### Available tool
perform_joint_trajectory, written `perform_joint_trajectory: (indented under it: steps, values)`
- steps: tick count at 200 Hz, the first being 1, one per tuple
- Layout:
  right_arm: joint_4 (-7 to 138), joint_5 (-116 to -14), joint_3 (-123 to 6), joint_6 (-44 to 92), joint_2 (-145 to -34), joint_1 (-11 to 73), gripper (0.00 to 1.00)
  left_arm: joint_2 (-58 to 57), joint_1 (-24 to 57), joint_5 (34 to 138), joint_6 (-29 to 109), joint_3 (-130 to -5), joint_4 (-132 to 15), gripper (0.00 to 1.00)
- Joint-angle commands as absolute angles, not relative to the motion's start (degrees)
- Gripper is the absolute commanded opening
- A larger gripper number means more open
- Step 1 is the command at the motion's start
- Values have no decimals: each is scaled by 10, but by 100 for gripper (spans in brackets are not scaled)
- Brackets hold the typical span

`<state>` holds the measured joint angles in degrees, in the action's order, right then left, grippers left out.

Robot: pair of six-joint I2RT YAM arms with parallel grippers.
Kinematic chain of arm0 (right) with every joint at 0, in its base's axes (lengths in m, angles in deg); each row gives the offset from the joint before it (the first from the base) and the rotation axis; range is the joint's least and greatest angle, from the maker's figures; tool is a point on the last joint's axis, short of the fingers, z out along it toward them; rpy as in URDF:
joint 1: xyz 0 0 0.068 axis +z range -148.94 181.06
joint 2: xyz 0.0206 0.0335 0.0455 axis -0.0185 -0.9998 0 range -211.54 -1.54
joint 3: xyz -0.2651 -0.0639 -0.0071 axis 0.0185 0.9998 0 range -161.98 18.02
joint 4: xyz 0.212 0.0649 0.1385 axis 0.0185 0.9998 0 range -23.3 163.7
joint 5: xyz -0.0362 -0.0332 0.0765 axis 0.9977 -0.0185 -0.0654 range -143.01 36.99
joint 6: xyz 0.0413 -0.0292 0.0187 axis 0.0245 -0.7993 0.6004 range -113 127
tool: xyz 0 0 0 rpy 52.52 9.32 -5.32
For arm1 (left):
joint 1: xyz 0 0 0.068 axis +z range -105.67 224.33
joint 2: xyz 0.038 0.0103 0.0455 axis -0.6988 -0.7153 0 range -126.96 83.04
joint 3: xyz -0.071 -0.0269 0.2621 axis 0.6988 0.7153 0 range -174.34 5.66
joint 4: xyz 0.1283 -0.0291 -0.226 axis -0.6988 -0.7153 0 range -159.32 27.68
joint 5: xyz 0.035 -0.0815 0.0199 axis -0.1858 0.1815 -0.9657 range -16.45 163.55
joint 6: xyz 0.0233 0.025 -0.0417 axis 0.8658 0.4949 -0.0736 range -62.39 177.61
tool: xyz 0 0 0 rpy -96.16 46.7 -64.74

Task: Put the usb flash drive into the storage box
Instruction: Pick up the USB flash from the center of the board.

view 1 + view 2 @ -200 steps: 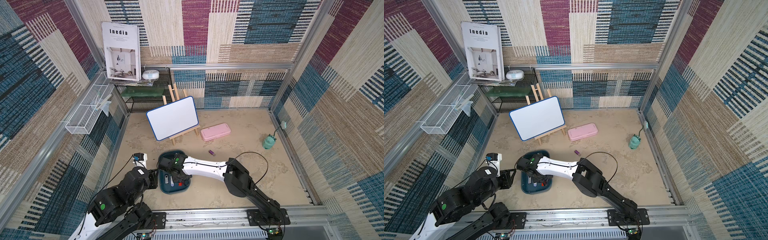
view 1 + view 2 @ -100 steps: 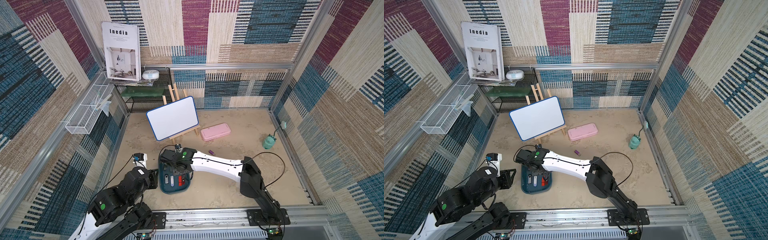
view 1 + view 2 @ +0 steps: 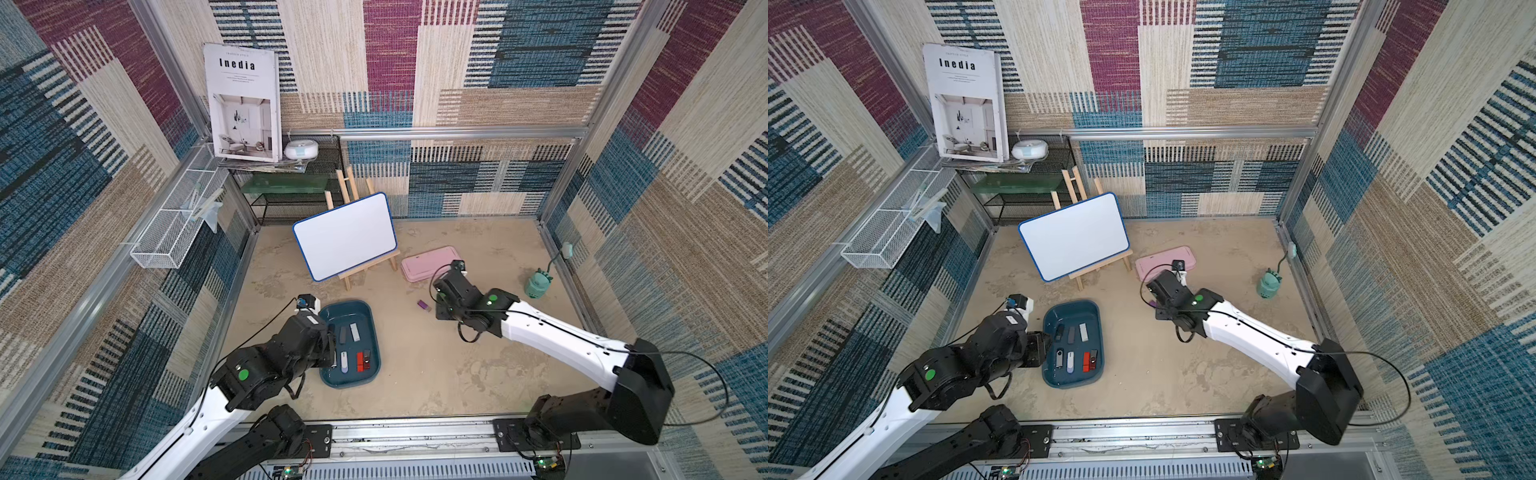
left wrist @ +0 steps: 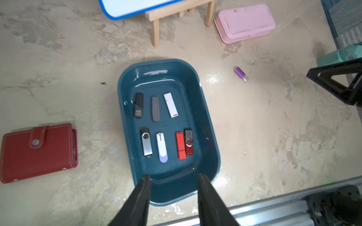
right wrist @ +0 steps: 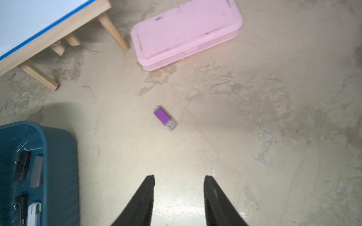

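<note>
Left tool (image 4: 174,176): jaws part-way apart and empty, poised over the near end of the storage box. The step seems to need it, so it is best kept off the rim.
Storage box (image 4: 195,117): shallow teal-blue plastic tray with rounded corners and a glossy raised rim. It sits on the bench toward the robot's left. Seven drives lie flat inside in two rows, with bare floor at either end.
Red wallet (image 4: 38,152): stitched, leather-look, with a snap tab. It lies flat beside the box and apart from it.
Right tool (image 5: 179,177): jaws part-way apart, holding nothing, above bare bench just short of the drive.
Step in hand: by my judgement, the reach for the one drive seen outside the box.
USB flash drive (image 5: 165,118): small and thin, with a purple body and a clear cap over the metal plug. It lies flat and askew on the bench between the box and the pink case, touching nothing.
Doing it well: turn the wrist so the jaws straddle the narrow sides squarely, and descend almost to the surface. Close on the purple body rather than the slick cap. Lift above the rim and release low over a bare patch.
Bench (image 5: 254,117): mottled beige with a smooth sheen, so a one-sided nudge may send the drive skating.
Pink case (image 5: 186,33): flat, scuffed plastic, closed.
Whiteboard (image 3: 345,237): blue-edged, leaning on a wooden easel.
</note>
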<state>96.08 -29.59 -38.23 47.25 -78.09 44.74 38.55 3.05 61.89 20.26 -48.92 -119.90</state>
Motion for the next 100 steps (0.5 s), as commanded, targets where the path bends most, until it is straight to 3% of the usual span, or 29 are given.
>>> perform_joint_trajectory:
  steps: [1,42,100]
  values:
    - [810,-302,-298,403,-722,382,48,316,22,673,173,-515,-1158,44]
    - [726,-315,-191,367,-688,291,51,138,-43,636,100,-597,-1136,45]
    - [658,-280,-122,410,-709,262,53,-143,-80,636,51,-761,-1121,48]
